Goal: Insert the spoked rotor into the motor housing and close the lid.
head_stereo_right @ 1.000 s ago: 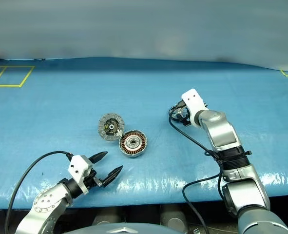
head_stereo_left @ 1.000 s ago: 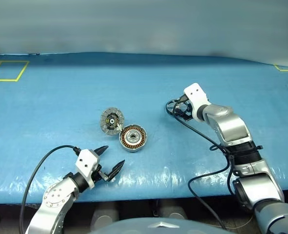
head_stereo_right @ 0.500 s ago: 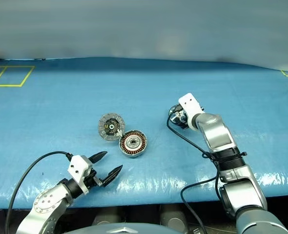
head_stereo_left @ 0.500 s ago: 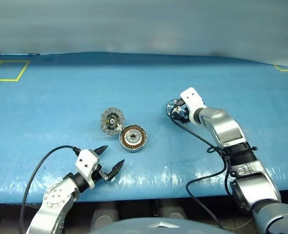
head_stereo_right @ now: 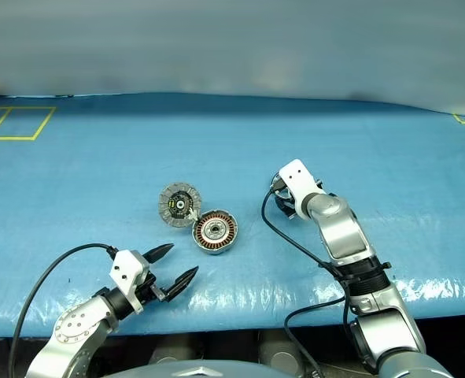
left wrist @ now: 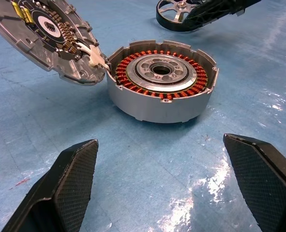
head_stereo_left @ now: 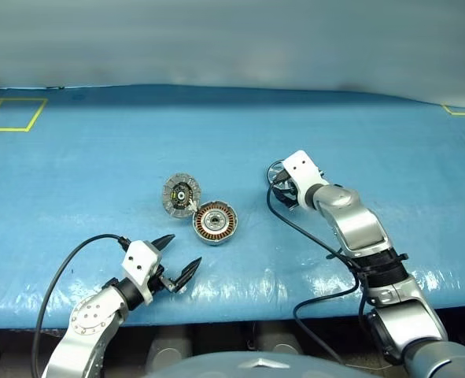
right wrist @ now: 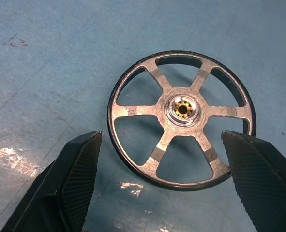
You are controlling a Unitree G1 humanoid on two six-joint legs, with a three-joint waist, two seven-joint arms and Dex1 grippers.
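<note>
Blue plastic-covered table (head_stereo_left: 98,157) bearing a round grey metal motor housing (head_stereo_left: 215,223) ringed with copper windings, its segmented grey lid (head_stereo_left: 181,194) hinged open beside it. Well to its right lies a flat silver six-spoked rotor (right wrist: 180,119), framed by the right gripper (right wrist: 162,186), whose black fingers are spread wide, nothing yet grasped. The rim should be straddled squarely before closing. The left gripper (head_stereo_left: 175,257) is parked open near the housing. Compared with a second earlier, the right gripper has been drawn nearer over the rotor.
</note>
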